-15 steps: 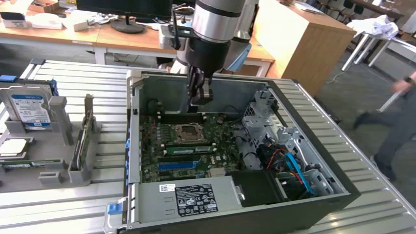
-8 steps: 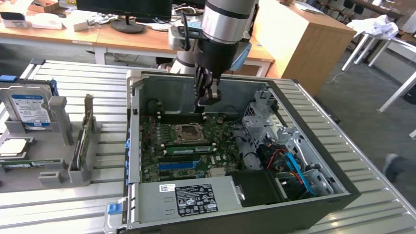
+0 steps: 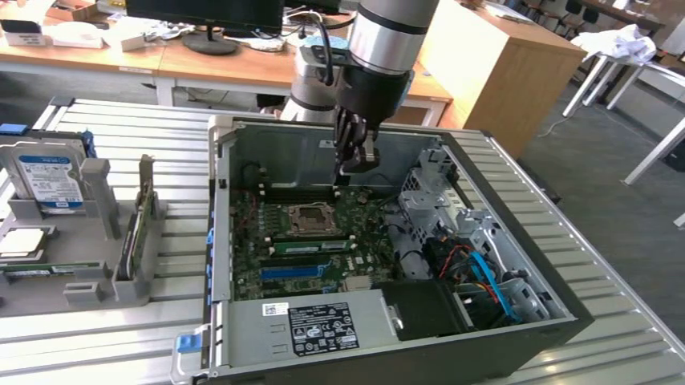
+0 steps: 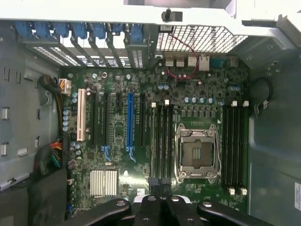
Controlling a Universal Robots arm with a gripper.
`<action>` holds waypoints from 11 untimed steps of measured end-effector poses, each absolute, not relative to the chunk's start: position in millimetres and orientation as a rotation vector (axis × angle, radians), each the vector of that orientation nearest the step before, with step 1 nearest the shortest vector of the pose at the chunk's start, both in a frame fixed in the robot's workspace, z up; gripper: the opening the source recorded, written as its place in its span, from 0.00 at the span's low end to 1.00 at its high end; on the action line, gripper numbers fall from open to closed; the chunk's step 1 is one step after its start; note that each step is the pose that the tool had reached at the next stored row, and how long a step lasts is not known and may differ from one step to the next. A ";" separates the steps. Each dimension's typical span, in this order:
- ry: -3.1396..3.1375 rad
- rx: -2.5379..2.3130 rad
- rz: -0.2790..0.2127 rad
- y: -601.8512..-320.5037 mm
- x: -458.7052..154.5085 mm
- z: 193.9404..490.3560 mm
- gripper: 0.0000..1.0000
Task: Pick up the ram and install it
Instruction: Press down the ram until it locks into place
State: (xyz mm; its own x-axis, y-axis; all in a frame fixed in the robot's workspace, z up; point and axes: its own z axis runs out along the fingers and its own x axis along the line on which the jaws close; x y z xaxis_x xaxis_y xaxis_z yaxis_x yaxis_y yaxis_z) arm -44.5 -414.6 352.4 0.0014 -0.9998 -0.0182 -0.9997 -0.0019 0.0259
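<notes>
Office desks and a monitor stand behind a ribbed metal counter (image 3: 128,128) that carries an open case (image 3: 220,241) and a grey fixture (image 3: 96,277).

The fingers (image 3: 367,151) hang from the arm (image 3: 391,32) at the case's 12 o'clock side, pointing down. They look narrow, drawn close together, and I can make out nothing between them. In the wrist view their dark knuckles (image 4: 150,201) also sit close side by side, with the board (image 4: 117,155) spread out beyond them.

Directly under the fingers is the far edge of the board. A little toward 6 o'clock in the exterior view lies the open socket (image 3: 310,216), with dark slots (image 3: 310,245) just past it, running 3 to 9 o'clock. One of the slots (image 4: 160,141) beside the socket (image 4: 197,150) already holds a green memory stick.

What I take for the ram (image 3: 38,269) is a thin green strip low in the fixture, outside the case and well apart from the fingers. From them it lies at about 8 o'clock in the exterior view. Its long axis seems to run 3 to 9 o'clock, roughly in line with the slots. A drive (image 3: 48,180) with a blue and white label stands in the fixture at the ram's 12 o'clock.

By this layout the ram seems not yet picked up. The whole width of the case wall lies between it and the fingers.
</notes>
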 end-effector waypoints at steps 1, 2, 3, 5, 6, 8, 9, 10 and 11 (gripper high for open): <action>-2.215 2.219 -0.049 -414.7 -43.4 352.4 0.11; -2.215 2.219 -0.049 -414.7 -43.3 352.4 0.11; -2.216 2.219 -0.049 -414.6 -43.3 352.4 0.11; -2.216 2.219 -0.049 -414.6 -43.3 352.4 0.11; -2.216 2.219 -0.049 -414.6 -43.3 352.4 0.11; -2.216 2.219 -0.049 -414.6 -43.3 352.4 0.11; -2.216 2.219 -0.049 -414.6 -43.3 352.4 0.11; -2.216 2.219 -0.049 -414.6 -43.3 352.4 0.11; -2.216 2.219 -0.049 -414.6 -43.3 352.4 0.11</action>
State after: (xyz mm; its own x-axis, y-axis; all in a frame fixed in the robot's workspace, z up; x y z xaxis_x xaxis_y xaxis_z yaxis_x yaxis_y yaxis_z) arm -43.3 -414.6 352.4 0.0013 -0.9998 -0.0182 -0.9997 -0.0018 0.0259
